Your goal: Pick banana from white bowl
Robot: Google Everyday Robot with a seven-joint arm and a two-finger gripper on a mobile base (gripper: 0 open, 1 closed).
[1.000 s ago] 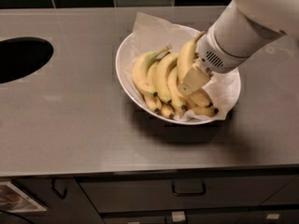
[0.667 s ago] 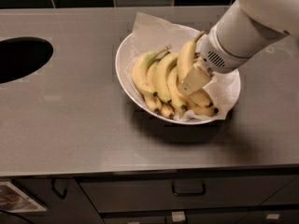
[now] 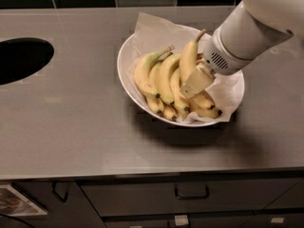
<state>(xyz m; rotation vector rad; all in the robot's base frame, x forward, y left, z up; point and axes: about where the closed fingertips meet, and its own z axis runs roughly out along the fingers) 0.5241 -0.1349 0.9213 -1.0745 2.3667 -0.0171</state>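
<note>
Jaws of the gripper (image 3: 194, 82) are open against the banana (image 3: 187, 58) near its middle. It is leaning on the other bananas (image 3: 159, 80) inside the white bowl (image 3: 124, 75). It is looking light and soft, so I am thinking a gentle squeeze there is best.

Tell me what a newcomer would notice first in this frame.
The white bowl heaped with bananas, right of centre on the grey counter, draws the eye first. The gripper reaches in from the upper right, down against the banana with the long pale stem. A dark oval opening sits at the counter's left edge.
</note>
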